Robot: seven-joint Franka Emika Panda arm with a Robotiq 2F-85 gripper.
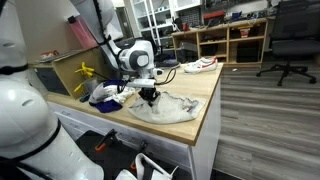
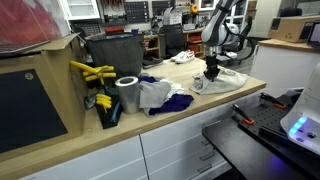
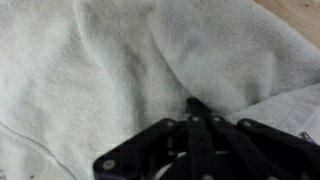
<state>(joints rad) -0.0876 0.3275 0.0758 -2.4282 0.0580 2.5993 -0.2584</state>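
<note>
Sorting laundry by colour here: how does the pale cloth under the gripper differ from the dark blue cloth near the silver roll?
The pale cloth is off-white, the dark blue cloth deep blue. The pale cloth lies spread out with the shut gripper on it; the dark blue cloth is bunched and untouched by it. Both lie on the wooden counter.

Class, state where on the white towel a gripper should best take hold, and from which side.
Probably best: pinch the raised fold of the white towel from straight above. The rest lies mostly flat on the counter, giving fingers no edge.
</note>
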